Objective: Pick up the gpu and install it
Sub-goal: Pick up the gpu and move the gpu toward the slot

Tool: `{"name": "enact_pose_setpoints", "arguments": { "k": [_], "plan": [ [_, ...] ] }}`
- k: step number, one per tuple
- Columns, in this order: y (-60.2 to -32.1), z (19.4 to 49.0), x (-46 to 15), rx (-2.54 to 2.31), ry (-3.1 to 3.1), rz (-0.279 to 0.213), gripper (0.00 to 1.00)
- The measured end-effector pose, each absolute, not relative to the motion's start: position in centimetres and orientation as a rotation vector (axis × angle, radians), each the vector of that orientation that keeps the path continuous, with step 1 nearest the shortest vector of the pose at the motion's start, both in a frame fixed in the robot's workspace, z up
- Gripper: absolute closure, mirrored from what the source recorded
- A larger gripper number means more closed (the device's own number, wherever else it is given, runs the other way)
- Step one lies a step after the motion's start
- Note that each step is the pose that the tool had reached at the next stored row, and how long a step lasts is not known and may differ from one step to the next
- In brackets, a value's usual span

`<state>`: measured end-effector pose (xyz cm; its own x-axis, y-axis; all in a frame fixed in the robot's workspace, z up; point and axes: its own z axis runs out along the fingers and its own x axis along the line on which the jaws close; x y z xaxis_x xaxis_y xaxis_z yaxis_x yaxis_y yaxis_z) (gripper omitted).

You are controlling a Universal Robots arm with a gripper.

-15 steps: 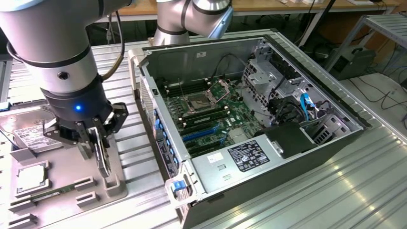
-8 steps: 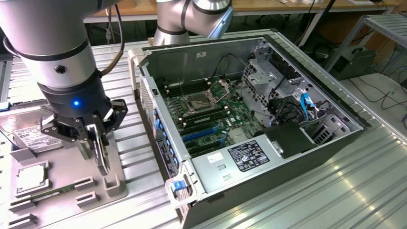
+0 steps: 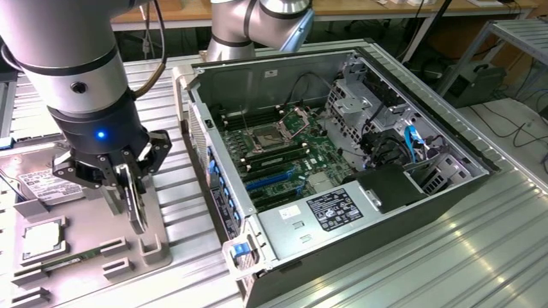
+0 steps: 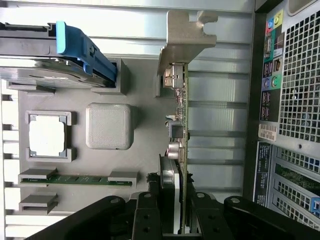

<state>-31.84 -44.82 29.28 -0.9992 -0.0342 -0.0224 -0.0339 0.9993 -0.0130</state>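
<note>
I have the arm [image 3: 77, 70] over the grey tray [image 3: 86, 221], which lies along the edge of the ribbed metal surface [image 3: 445, 256] on the exterior view's left. The jaws are closed narrowly on the gpu [image 3: 137, 212], one finger on each face. The card hangs upright and edge-on above the side of the tray nearest the open computer case [image 3: 283, 70]. I cannot tell whether its lower edge is clear of the tray.

In the wrist view the gpu's silver bracket [image 4: 186, 42] points away from the jaws, out over the bare ribs between the tray and the case.

Still in the tray are a hard drive [image 3: 43, 183], a processor [image 3: 40, 240] and a memory stick [image 3: 56, 262]. The case lies on its side near the middle of the surface with its motherboard [image 3: 283, 151] exposed.

Beyond the far edge I see wooden benches [image 3: 360, 8]. On the exterior view's right stand a metal-frame rack [image 3: 518, 32] and a black box [image 3: 471, 80], with cables [image 3: 514, 122] on the floor.
</note>
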Motion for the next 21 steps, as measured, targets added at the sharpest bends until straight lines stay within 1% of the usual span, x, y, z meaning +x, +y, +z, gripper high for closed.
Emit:
{"name": "enact_pose_setpoints", "arguments": {
  "k": [21],
  "plan": [
    [-44.8,31.7,-31.8,-0.053,3.118,-0.019,0.72]
  ]
}}
